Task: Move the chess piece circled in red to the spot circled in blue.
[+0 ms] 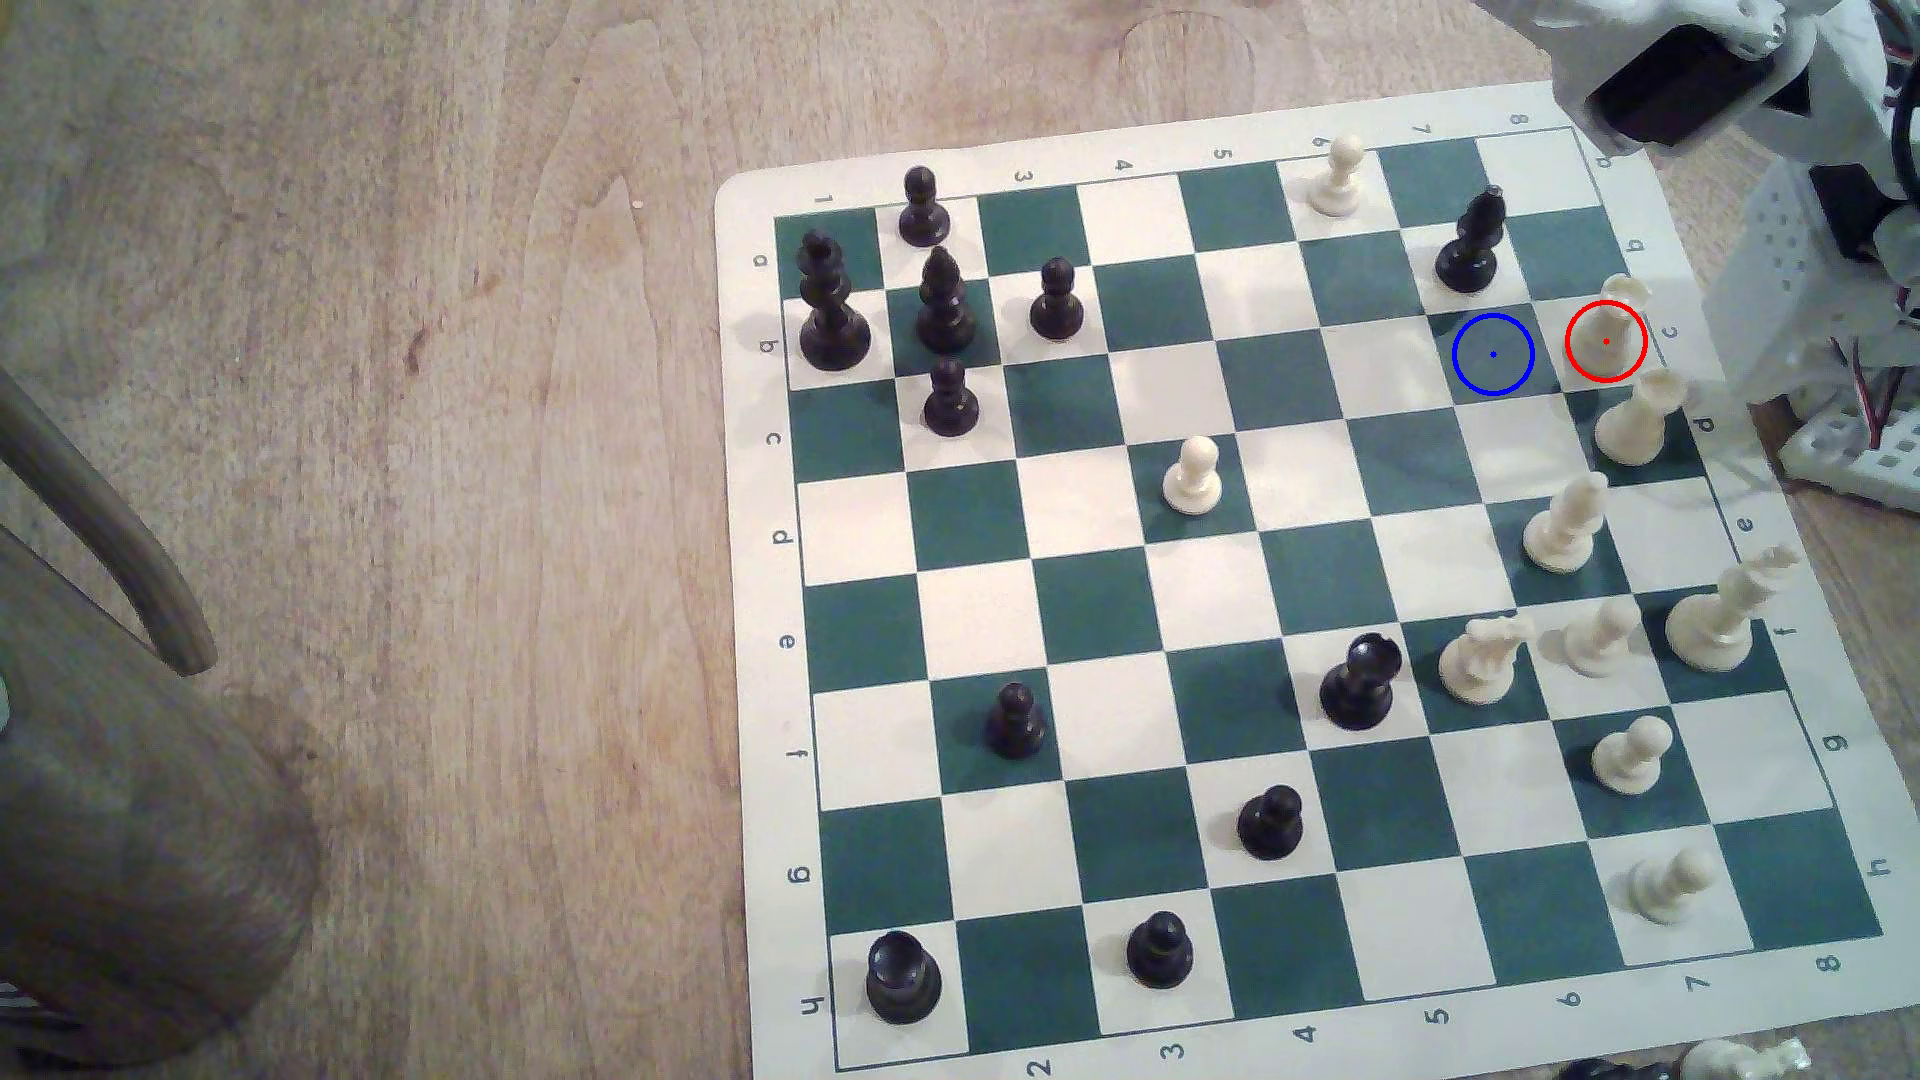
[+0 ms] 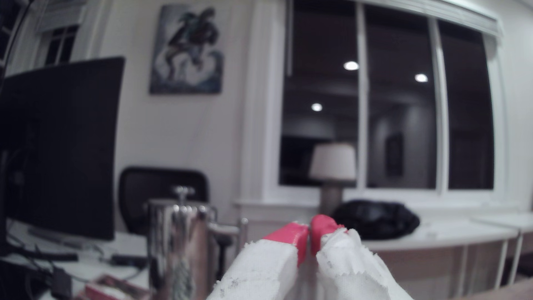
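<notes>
The chess piece (image 1: 1617, 312) is cream-white with a flared top. It stands in the red ring on a white square at the green-and-white board's (image 1: 1288, 582) edge, on the exterior view's right. The spot (image 1: 1493, 354) is the dark green square with the blue ring, one square to the exterior view's left of the piece, with nothing on it. My arm (image 1: 1683, 73) hangs above the board's far right corner, well above the piece. In the wrist view my gripper (image 2: 309, 230) points out into the room, its red-tipped fingers (image 2: 291, 233) pressed together with nothing between them.
A black bishop (image 1: 1470, 244) stands one square beyond the spot. Another cream piece (image 1: 1636, 421) stands just in front of the ringed piece, with more cream pieces (image 1: 1564, 524) down that edge. Black pieces cluster at the far left corner (image 1: 940, 301). The arm's white base (image 1: 1829, 312) sits off the board's right edge.
</notes>
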`<control>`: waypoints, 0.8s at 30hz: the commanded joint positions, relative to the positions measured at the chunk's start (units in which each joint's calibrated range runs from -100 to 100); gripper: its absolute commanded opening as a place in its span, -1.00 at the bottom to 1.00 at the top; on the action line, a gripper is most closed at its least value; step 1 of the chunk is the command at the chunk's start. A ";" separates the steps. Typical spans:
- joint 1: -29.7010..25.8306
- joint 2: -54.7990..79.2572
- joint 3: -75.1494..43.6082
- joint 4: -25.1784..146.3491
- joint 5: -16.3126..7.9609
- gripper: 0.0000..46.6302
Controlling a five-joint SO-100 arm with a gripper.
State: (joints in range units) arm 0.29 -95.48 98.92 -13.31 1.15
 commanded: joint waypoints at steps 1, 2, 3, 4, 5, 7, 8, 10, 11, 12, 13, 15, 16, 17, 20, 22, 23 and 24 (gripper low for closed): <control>5.30 -0.28 -0.37 -13.97 1.07 -0.99; 5.45 -0.28 -1.45 -12.49 1.07 -0.99; 6.24 -0.20 -4.45 -9.05 1.07 -0.99; 6.78 -0.20 -5.99 -7.58 1.07 -0.99; 7.57 -0.20 -8.16 -5.53 1.03 -0.99; 9.21 -0.20 -12.61 -1.44 0.88 -0.99; 10.93 -0.20 -17.41 4.71 0.88 -0.99; 12.34 -0.20 -22.31 12.08 0.88 -0.99; 12.96 -0.20 -24.48 15.11 0.88 -0.99; 14.37 -0.20 -28.92 20.51 0.88 -0.99; 14.61 -0.20 -30.10 22.07 0.88 -0.99; 15.39 -0.20 -33.28 27.64 0.88 -0.99; 16.40 -0.20 -35.54 33.45 0.88 -0.99; 16.95 -0.20 -36.90 36.65 0.83 -0.99; 17.26 -0.20 -41.25 43.28 0.83 -0.99; 16.95 -0.20 -43.88 47.79 0.83 -0.99; 16.48 -0.20 -44.52 49.34 0.78 -0.99; 16.25 -0.20 -45.06 50.74 0.78 -0.99</control>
State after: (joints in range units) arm 17.26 -95.89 60.87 30.92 2.03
